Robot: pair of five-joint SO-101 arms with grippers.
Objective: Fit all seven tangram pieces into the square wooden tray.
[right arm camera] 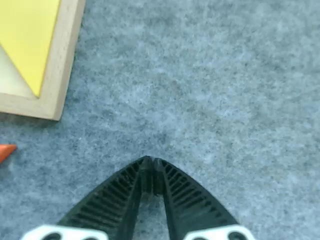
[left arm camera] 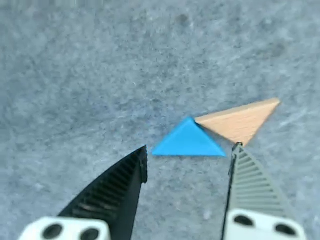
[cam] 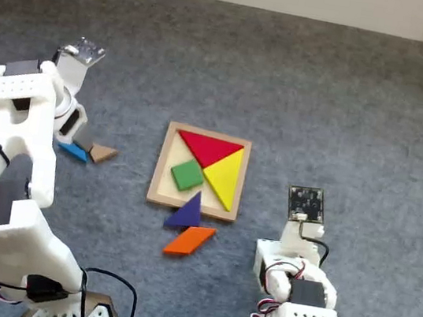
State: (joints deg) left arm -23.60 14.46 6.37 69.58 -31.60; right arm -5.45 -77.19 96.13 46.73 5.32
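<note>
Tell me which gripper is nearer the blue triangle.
Left. The left gripper hangs open right at the blue triangle; the right gripper sits shut on the far side of the tray, over carpet.

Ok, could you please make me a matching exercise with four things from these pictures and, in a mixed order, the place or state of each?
Things:
1. green square
2. orange parallelogram
3. blue triangle
4. right gripper

Places or states:
A. shut, above bare carpet
B. inside the wooden tray
C. on the carpet, beside the plain wood triangle
D. on the carpet, beside the purple triangle

Right pairs: 1-B, 2-D, 3-C, 4-A
</note>
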